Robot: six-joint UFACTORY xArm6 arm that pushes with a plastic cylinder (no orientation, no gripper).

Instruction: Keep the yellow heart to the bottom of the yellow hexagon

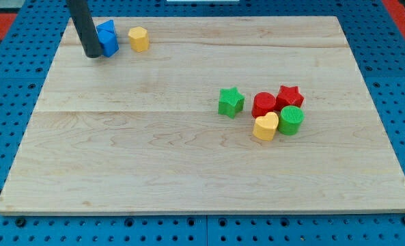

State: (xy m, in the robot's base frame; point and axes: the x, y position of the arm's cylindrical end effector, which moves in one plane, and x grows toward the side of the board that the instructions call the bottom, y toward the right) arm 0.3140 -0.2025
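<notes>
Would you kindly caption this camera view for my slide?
My tip touches blue blocks near the yellow hexagon; the yellow heart sits far toward the view's bottom right.

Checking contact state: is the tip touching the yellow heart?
No, my tip sits against the blue block at the view's top left, far from the yellow heart.

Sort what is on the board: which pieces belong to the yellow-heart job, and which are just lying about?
Job: yellow heart, yellow hexagon, my tip, at the view's left of the blue blocks.

Lying about: blue blocks, green star, red star, red block, green cylinder.
</notes>
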